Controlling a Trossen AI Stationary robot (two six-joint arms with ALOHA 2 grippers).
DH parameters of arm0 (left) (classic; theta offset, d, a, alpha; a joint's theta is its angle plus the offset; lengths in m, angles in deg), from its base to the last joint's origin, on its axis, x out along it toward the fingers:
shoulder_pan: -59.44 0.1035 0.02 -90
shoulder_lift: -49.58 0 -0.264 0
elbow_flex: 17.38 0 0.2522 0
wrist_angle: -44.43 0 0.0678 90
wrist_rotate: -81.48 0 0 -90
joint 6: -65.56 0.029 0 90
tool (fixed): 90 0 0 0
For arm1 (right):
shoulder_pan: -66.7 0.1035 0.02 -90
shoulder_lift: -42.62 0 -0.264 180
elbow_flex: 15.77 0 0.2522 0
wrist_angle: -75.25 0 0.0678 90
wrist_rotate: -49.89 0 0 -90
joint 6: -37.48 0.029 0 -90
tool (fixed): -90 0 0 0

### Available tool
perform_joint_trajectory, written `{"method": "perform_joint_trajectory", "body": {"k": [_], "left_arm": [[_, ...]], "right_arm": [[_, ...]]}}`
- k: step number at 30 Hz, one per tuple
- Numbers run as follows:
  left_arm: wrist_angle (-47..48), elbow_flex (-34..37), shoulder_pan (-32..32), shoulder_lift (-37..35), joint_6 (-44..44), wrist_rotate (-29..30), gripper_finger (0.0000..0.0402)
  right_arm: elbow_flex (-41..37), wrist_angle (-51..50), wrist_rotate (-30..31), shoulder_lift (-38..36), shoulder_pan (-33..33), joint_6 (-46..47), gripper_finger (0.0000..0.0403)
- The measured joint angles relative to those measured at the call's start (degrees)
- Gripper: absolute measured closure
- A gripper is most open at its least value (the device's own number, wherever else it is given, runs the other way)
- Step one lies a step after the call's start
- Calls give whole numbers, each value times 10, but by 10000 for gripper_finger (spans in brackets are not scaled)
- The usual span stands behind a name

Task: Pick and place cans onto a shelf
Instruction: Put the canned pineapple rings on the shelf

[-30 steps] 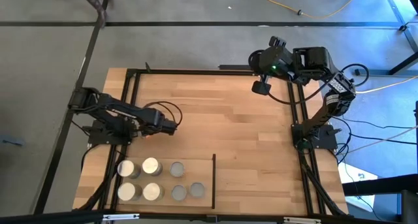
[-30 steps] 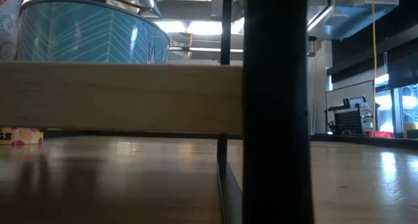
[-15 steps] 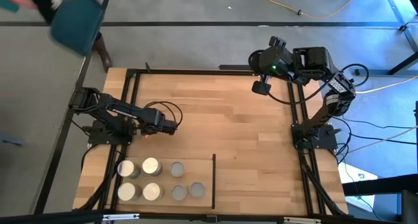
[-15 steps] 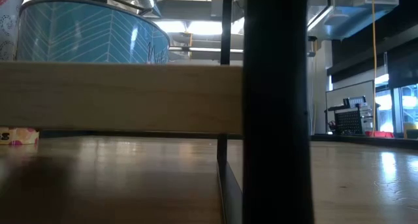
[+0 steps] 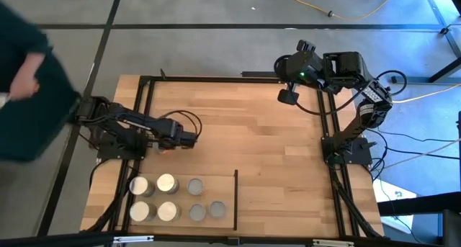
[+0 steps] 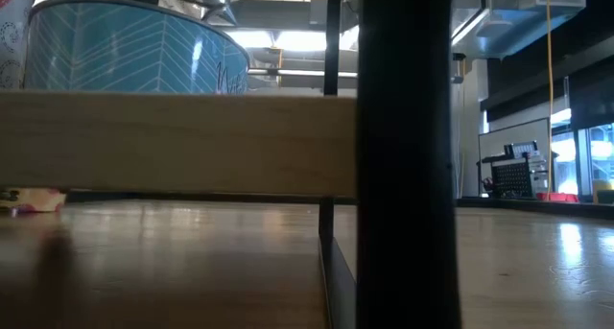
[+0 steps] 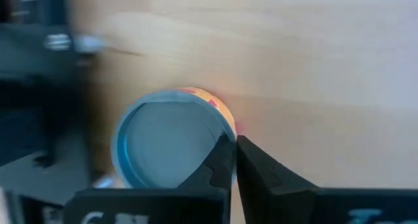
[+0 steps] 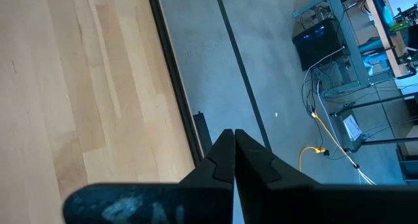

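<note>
The wooden table (image 5: 259, 139) fills most of the high view, framed in black. On its near left corner lies the one shelf (image 5: 180, 224), a light-wood panel with a thin black divider (image 5: 235, 198) along its right edge. At the picture's left edge a person in a dark sleeve (image 5: 29, 96) leans in beside the table.

Two dark arms are present. The left arm reaches over the table's left side, and the left gripper (image 5: 189, 140) hangs above the wood, just beyond the shelf's far edge. In the left wrist view its fingers (image 7: 251, 168) are pressed together, tips pinching the rim of an eighth can (image 7: 171, 145) with a pale blue top. The right arm waits at the far right corner, its right gripper (image 5: 288, 96) near the frame, jaws pressed together on nothing.

Seven cans (image 5: 173, 198) stand on the shelf in two rows, three in the far row and four in the near one: four with pale cream tops to the left, three with smaller grey tops to the right.
</note>
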Motion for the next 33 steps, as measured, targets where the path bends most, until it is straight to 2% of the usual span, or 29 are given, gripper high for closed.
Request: {"method": "perform_joint_trajectory", "body": {"k": [12, 18, 23, 29, 33], "left_arm": [[2, -103, -2, -2, 239, 1, 400], [22, -204, -9, -2, 409, 8, 401], [63, -301, -19, 1, 548, 13, 401], [110, -406, -50, 36, 727, 41, 401], [112, -459, -78, 72, 851, 32, 401]], "right_arm": [[0, 0, 0, 0, 0, 18, 398], [0, 0, -4, 0, 0, 19, 398], [0, 0, -51, 0, 0, 19, 398], [0, 0, -75, 0, 0, 19, 398], [0, 0, -93, 0, 0, 18, 398]]}}
